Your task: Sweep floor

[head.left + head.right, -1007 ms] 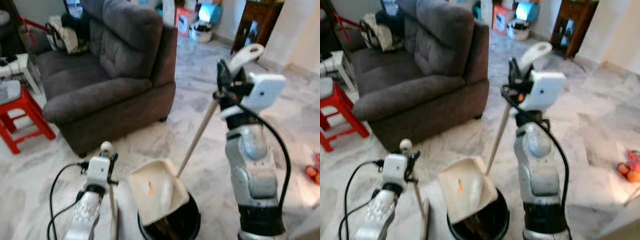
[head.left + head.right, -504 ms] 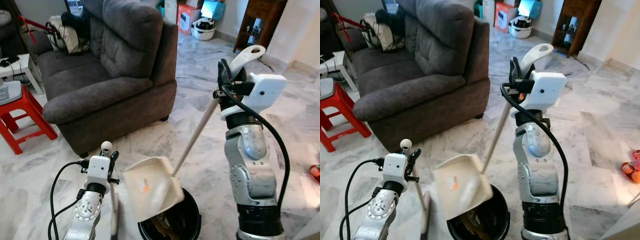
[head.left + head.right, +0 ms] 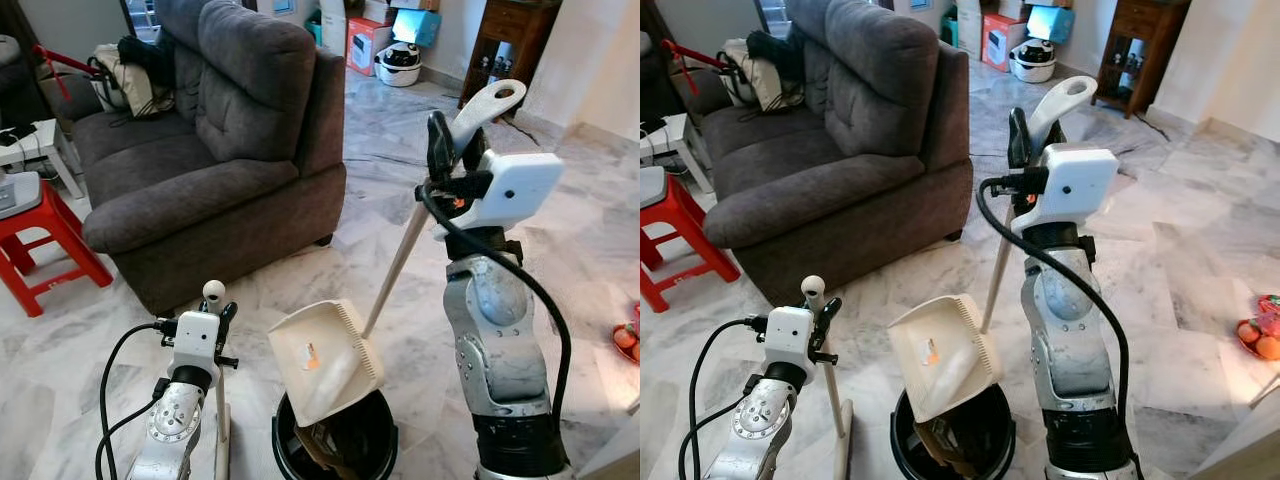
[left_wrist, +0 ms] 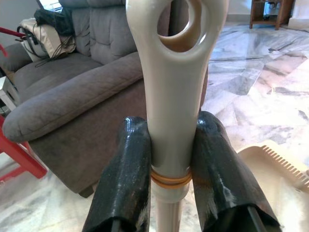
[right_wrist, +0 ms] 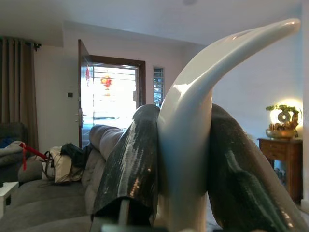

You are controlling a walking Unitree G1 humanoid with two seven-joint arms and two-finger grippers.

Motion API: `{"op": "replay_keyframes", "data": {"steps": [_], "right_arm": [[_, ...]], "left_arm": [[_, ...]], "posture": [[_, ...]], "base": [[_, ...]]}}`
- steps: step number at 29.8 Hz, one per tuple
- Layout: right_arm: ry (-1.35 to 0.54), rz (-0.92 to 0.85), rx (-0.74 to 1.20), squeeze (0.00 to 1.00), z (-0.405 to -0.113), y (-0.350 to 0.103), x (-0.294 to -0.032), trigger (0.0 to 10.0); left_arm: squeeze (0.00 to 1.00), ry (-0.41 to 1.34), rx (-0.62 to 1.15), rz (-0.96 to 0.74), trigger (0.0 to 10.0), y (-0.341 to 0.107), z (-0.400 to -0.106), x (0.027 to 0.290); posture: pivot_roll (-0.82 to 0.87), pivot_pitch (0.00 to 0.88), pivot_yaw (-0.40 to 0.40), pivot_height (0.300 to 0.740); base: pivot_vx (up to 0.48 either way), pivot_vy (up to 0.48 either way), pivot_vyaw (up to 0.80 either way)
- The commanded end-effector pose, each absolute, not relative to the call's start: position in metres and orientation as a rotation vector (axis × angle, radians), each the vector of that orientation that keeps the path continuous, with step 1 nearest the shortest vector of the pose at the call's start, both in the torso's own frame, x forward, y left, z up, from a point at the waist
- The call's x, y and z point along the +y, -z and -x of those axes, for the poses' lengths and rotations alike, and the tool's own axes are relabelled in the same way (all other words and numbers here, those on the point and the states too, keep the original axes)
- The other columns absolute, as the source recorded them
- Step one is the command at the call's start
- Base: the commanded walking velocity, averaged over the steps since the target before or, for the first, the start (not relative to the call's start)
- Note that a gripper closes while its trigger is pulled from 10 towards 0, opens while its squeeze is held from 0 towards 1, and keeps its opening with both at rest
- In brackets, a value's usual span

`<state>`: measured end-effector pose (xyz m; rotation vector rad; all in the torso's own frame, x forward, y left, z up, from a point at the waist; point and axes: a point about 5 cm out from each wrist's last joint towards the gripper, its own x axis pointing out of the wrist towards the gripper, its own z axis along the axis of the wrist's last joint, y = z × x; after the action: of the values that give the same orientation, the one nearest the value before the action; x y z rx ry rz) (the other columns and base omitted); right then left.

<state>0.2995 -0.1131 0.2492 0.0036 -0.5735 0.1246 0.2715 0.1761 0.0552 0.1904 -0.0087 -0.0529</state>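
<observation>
I see a marble floor (image 3: 600,230) with a grey sofa (image 3: 220,150) and a red stool (image 3: 40,240) on my left. My right gripper (image 3: 440,150) is closed tight on the dustpan's (image 3: 325,360) long handle (image 3: 400,255). The dustpan is tipped over a black bin (image 3: 335,450) in front of me. My left gripper (image 4: 169,159) is closed tight on the broom (image 4: 174,96) handle, low on my left.

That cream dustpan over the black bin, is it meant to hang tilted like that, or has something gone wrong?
Nothing looks wrong. The dustpan is tipped over the black bin, seemingly to empty it, its long handle held in the right pincer. The left pincer grips the broom handle. No spill shows on the floor.
</observation>
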Motion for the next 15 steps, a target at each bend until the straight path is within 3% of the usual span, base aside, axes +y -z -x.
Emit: {"op": "replay_keyframes", "data": {"steps": [1,15], "right_arm": [[-0.146,-0.003,-0.668,0.00,-0.292,-0.263,-0.106,10.0],[-0.208,0.061,-0.706,0.00,-0.279,-0.251,-0.091,10.0]], "left_arm": [[0.00,0.059,-0.038,-0.213,10.0,-0.061,-0.272,0.177],[0.00,0.060,-0.039,-0.212,10.0,-0.061,-0.272,0.177]], "posture": [[0.12,0.014,0.044,0.740],[0.12,0.019,0.045,0.740]], "base": [[0.000,0.000,0.00],[0.000,0.000,0.00]]}}
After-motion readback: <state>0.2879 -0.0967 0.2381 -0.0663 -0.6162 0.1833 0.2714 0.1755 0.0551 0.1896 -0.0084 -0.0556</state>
